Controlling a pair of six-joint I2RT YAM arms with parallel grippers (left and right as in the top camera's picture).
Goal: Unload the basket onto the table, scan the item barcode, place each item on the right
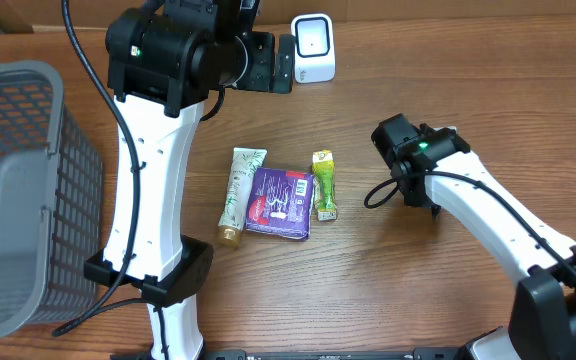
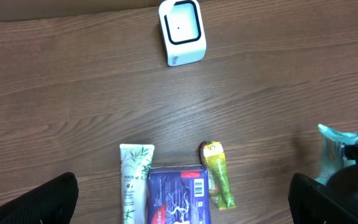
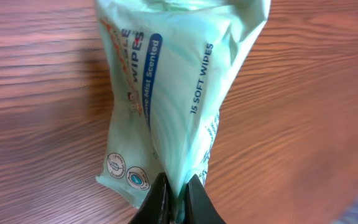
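Two claws share the table (image 1: pixel 418 290), and only the right one is loaded. Off on the left claw's side stands the grey basket (image 1: pixel 18 200), of no use for this step. The right claw (image 3: pixel 178 186) is pressed together on a bunched fold at one end of the pale green pack of wipes (image 3: pixel 179 81), which stretches away from the fingertips over the wood; whether it is clear of the table I cannot tell. The left claw (image 1: pixel 280 62) is spread wide and holds nothing. The white scanner (image 1: pixel 313 47) sits just beside it, well apart from the right claw. To the right claw's left lie a purple packet (image 1: pixel 281 203), a tube (image 1: pixel 240 195) and a green sachet (image 1: pixel 324 185), which the carry should pass without brushing. The grip looks thin, on film rather than on the body, so I would lift slowly and avoid swinging the pack. No barcode shows on the face the right wrist camera sees, so it is probably on the far side. Turn the wrist until that side squarely faces the scanner window, near it, and pause there.
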